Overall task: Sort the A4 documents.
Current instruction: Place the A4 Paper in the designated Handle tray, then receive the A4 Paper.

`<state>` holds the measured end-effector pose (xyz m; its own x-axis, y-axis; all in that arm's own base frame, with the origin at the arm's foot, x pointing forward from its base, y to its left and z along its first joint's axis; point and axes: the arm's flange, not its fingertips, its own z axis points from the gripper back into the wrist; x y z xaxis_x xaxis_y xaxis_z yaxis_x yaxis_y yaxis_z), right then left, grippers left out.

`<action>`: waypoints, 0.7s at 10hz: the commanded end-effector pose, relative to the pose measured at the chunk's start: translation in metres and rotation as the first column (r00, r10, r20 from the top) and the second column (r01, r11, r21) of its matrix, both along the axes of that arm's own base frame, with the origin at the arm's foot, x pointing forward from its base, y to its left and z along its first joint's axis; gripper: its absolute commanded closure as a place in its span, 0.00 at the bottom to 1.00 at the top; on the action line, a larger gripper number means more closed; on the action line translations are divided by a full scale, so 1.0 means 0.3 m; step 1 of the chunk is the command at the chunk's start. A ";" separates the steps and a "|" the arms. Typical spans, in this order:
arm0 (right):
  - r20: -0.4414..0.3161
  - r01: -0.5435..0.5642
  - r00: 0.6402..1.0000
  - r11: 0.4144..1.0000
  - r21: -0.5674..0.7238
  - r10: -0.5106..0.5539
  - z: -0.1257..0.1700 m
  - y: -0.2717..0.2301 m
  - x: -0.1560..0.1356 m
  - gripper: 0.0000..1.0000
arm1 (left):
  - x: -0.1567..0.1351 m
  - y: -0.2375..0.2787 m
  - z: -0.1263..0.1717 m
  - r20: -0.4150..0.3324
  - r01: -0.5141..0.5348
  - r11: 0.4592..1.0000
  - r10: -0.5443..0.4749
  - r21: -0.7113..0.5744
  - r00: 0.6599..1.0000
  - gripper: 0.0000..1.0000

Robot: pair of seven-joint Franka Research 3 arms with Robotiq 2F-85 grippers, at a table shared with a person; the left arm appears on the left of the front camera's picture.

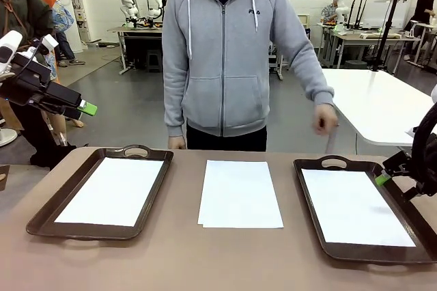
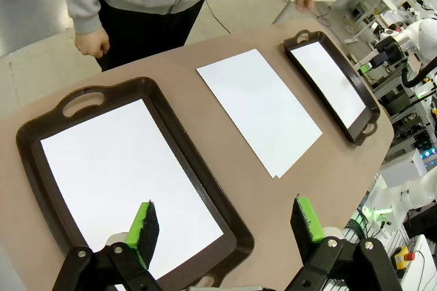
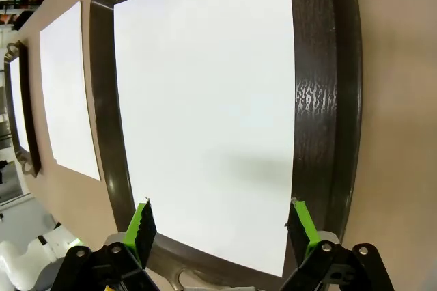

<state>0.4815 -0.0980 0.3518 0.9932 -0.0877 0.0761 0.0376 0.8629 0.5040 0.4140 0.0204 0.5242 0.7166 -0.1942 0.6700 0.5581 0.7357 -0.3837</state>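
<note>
White A4 documents (image 1: 239, 193) lie in a small stack on the brown table between two dark brown trays. The left tray (image 1: 48, 212) holds one white sheet (image 1: 113, 190), and the right tray (image 1: 307, 195) holds another (image 1: 355, 207). My left gripper (image 1: 82, 108) hovers open, high above the table's left end; its wrist view looks down past open fingers (image 2: 145, 226) at the left tray's sheet (image 2: 116, 175) and the middle stack (image 2: 259, 110). My right gripper (image 1: 386, 176) is open just over the right tray's outer side, its fingertips (image 3: 143, 219) above the sheet (image 3: 205, 100).
A person in a grey hoodie stands at the far edge, one hand (image 1: 177, 142) by the left tray and the other hand (image 1: 326, 120) raised off the table. Bare tabletop runs along the near edge (image 1: 205, 264). A white table (image 1: 379, 103) stands behind right.
</note>
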 end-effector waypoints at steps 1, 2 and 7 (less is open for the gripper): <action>-0.004 -0.002 1.000 1.000 0.006 0.002 0.004 -0.004 0.005 0.00 | 0.001 -0.001 -0.001 0.003 -0.007 1.000 0.007 -0.007 1.000 0.00; -0.004 -0.002 1.000 1.000 0.006 0.002 0.004 -0.004 0.005 0.00 | 0.001 -0.001 -0.001 0.003 -0.007 1.000 0.007 -0.007 1.000 0.00; -0.004 -0.002 1.000 1.000 0.006 0.002 0.004 -0.004 0.005 0.00 | 0.001 -0.001 -0.001 0.003 -0.007 1.000 0.007 -0.007 1.000 0.00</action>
